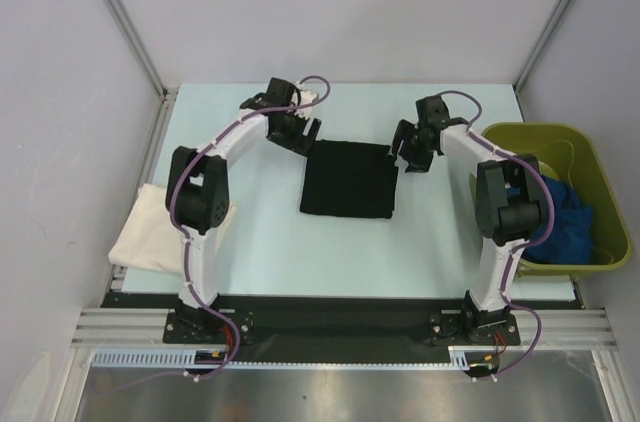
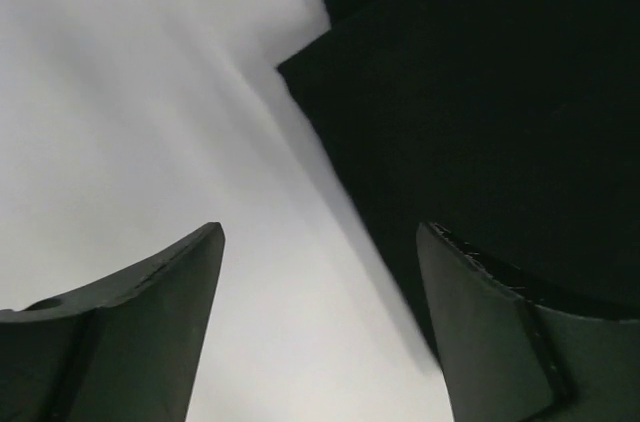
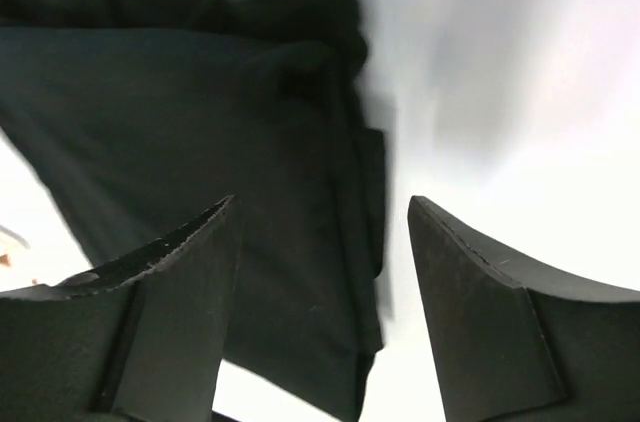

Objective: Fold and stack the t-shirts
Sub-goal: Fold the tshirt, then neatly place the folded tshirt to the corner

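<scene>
The soft, limp black cloth t-shirt [image 1: 348, 179], folded square at mid-table, looks light but prone to sag, so pinch all layers at its 11 and 1 o'clock corners, where the left gripper [image 1: 300, 135] and right gripper [image 1: 407, 155] hover, fingers spread.

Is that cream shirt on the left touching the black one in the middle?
Apart. The overhead view shows a wide strip of bare table between the cream shirt and the black shirt.
</scene>
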Available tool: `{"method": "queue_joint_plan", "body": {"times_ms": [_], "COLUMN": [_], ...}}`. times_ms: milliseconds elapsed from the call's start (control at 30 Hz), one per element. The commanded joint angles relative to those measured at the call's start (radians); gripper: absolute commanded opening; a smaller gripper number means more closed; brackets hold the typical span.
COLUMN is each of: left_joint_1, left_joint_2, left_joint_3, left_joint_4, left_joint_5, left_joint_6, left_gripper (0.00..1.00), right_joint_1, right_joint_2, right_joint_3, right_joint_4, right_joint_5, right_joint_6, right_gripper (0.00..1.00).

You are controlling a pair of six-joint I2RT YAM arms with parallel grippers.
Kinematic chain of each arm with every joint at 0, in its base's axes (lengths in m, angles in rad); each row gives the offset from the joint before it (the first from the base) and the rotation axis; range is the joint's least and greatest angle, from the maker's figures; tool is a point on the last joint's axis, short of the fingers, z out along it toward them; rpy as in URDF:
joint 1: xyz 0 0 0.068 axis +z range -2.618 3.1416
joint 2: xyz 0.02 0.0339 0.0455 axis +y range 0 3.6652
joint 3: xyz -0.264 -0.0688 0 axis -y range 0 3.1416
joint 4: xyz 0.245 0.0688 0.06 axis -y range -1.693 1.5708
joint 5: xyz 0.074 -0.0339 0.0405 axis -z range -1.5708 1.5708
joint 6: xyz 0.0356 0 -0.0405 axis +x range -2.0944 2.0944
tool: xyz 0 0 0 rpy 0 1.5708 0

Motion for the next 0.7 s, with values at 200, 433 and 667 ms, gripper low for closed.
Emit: {"method": "queue_joint_plan", "body": {"times_ms": [200,433,667], "left_joint_1": [-0.016,-0.030,-0.048], "left_joint_2": [0.020,0.080,0.148], "left_joint_3": [-0.149,-0.172,-0.149], "left_joint_4": [0.115,0.144,0.187], "left_joint_5": [0.212,0.223,0.324], "left_joint_6": [-0.275,-0.351,-0.401], "left_gripper": [0.85,0.65,0.54], "right_joint_1": [0.013,0.011,0.011], "right_joint_2": [0.002,0.041,0.041], "right_joint_3": [-0.102,-0.174,-0.248], "right_joint_4": [0.054,0.151,0.277], "right_joint_5": [-0.005,-0.098,-0.178], "right_joint_6": [0.024,0.106,0.200], "right_gripper": [0.71,0.65,0.27]}}
